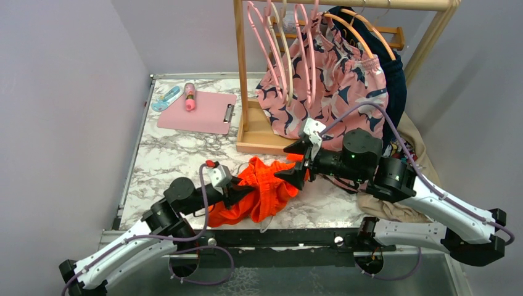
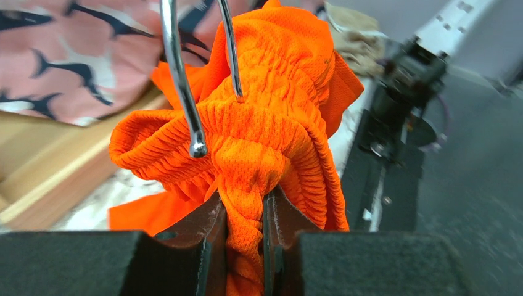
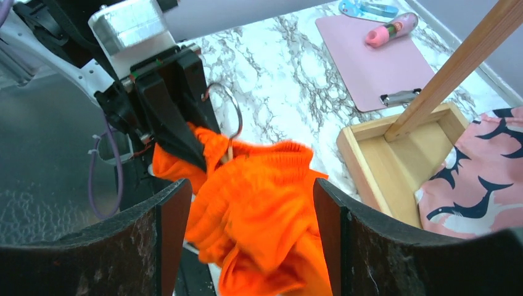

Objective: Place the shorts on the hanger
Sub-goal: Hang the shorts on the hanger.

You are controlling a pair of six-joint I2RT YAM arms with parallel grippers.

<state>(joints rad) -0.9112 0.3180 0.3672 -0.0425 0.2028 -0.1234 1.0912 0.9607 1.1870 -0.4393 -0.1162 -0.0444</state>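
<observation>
The orange-red shorts [image 1: 265,188] lie bunched near the table's front edge. My left gripper [image 1: 247,192] is shut on a twisted fold of the shorts [image 2: 265,123], pinched between its jaws [image 2: 245,209]. The hanger's metal hook [image 2: 182,80] rises out of the bunched waistband; the rest of the hanger is buried in the fabric. In the right wrist view the hook [image 3: 231,108] stands beside the left fingers. My right gripper [image 1: 295,161] is open, its jaws wide on either side of the shorts [image 3: 265,203] without pinching them.
A wooden rack with a base tray [image 1: 259,139] stands behind, carrying pink hangers [image 1: 271,43], shark-pattern shorts [image 1: 327,86] and orange hangers [image 1: 364,31]. A pink clipboard [image 1: 196,111] and a pink bottle [image 1: 190,97] lie far left. A beige garment [image 1: 395,206] lies under the right arm.
</observation>
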